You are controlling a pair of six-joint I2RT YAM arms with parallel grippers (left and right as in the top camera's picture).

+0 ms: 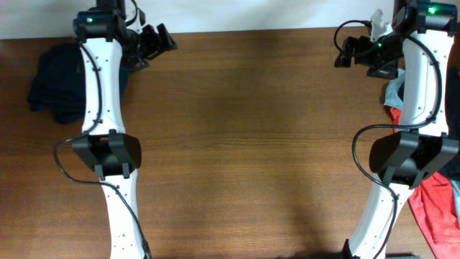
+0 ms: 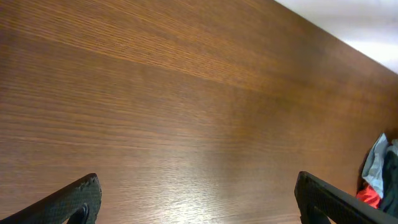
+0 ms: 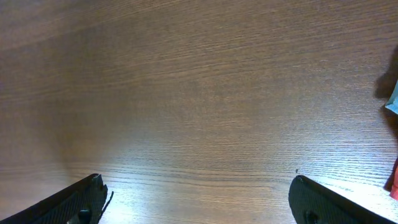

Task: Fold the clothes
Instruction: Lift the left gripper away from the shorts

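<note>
The clothes [image 1: 56, 83], a dark navy garment, lie bunched at the table's back left, partly hidden under my left arm. My left gripper [image 1: 155, 42] hovers to their right near the back edge, apart from them. In the left wrist view this gripper [image 2: 198, 182] is open, with only bare wood between its fingers. My right gripper [image 1: 350, 52] is at the back right. It is also open [image 3: 196, 182] over bare wood, holding nothing.
A heap of garments lies along the right edge: red cloth [image 1: 438, 208] and pale blue cloth [image 1: 394, 90], partly under my right arm. The heap [image 2: 379, 177] shows at the left wrist view's right border. The wooden table [image 1: 244, 144] spans the view.
</note>
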